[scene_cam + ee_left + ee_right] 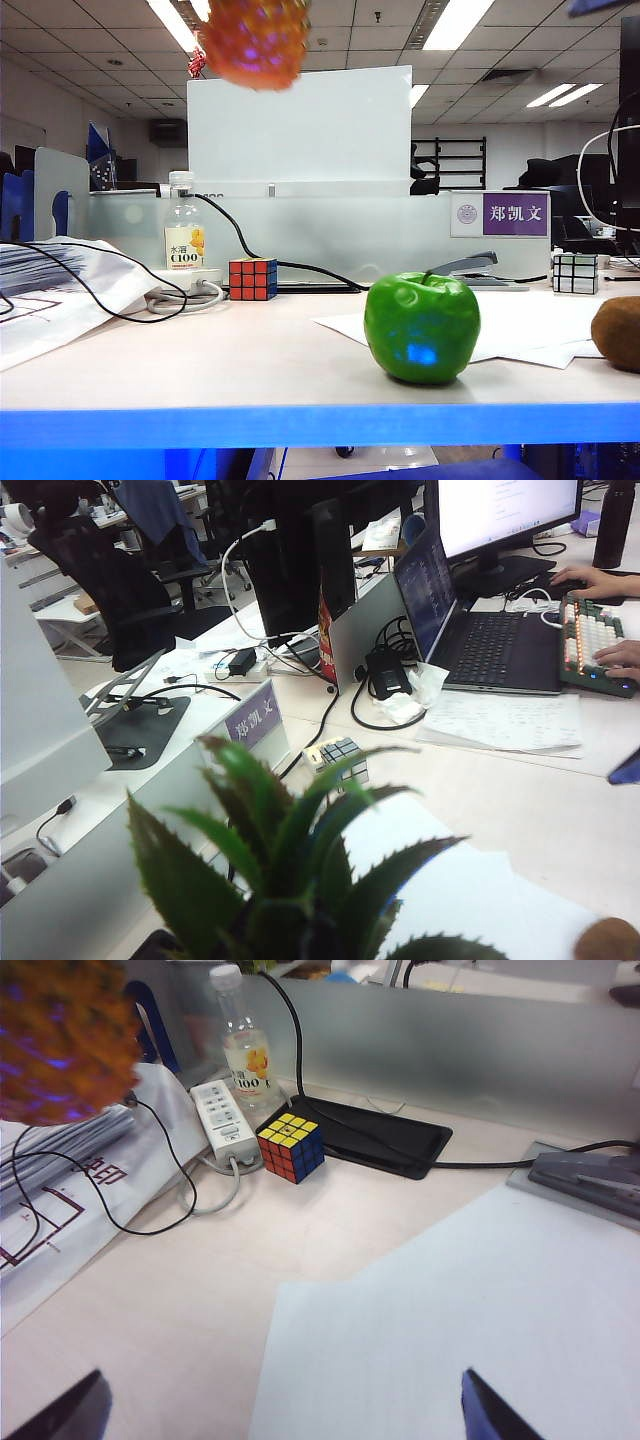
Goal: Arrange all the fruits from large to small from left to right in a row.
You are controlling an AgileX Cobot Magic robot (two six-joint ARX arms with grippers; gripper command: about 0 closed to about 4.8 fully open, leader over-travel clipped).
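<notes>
The orange-yellow pineapple hangs in the air high above the table's left half; its body also shows in the right wrist view. Its green spiky crown fills the left wrist view and hides my left gripper, which is shut on the pineapple at the crown. The green apple stands near the table's front edge, right of centre. The brown kiwi lies at the far right, cut by the frame edge. My right gripper hovers open over white paper, holding nothing.
A colourful Rubik's cube, a bottle with a yellow label and a power strip stand at the back left. Papers with a black cable lie at the left. A grey cube and a stapler sit at the back right.
</notes>
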